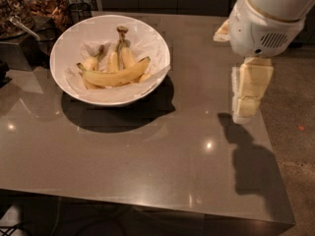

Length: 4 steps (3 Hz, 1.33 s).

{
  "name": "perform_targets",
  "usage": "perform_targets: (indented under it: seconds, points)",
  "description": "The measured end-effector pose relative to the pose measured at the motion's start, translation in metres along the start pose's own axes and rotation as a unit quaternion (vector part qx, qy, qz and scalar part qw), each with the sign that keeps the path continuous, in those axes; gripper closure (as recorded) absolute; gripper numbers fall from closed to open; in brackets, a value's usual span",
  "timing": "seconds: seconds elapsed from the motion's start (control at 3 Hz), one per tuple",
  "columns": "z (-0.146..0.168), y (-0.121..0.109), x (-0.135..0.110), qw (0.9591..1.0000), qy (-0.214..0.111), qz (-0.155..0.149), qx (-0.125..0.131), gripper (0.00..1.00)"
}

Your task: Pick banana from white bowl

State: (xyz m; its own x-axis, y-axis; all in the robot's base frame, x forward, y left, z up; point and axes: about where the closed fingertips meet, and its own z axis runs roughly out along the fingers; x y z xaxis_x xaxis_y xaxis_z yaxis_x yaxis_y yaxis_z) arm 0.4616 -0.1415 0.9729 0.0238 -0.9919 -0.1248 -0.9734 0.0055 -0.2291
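The banana (116,75) is long, curved and yellow, and lies across the front of the white bowl (74,85), which is lined with crumpled white paper. Shorter bananas (120,58) joined at a dark stem sit behind it. The bowl stands on the far left part of the grey table (147,151). My gripper (248,95) hangs from the white arm (266,23) above the table's right side, well to the right of the bowl and apart from it, and it holds nothing.
Glass jars with dark contents (47,6) and a spoon stand at the back left beside the bowl. The table's right edge (273,146) lies just under the gripper, with the floor beyond. The front edge runs along the bottom.
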Motion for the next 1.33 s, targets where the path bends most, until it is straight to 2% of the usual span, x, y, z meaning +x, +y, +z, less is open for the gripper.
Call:
perform_targets:
  seconds: [0.33,0.67,1.0,1.33]
  points:
    - [0.001,-0.003,-0.004,1.0000,0.000,-0.008,0.005,0.00]
    - [0.001,-0.017,-0.045,0.9988,-0.009,-0.044,0.020,0.00]
    - [0.003,-0.033,-0.102,0.9939,-0.010,-0.106,0.029,0.00]
    - [0.009,-0.050,-0.140,0.9892,-0.006,-0.144,0.028,0.00]
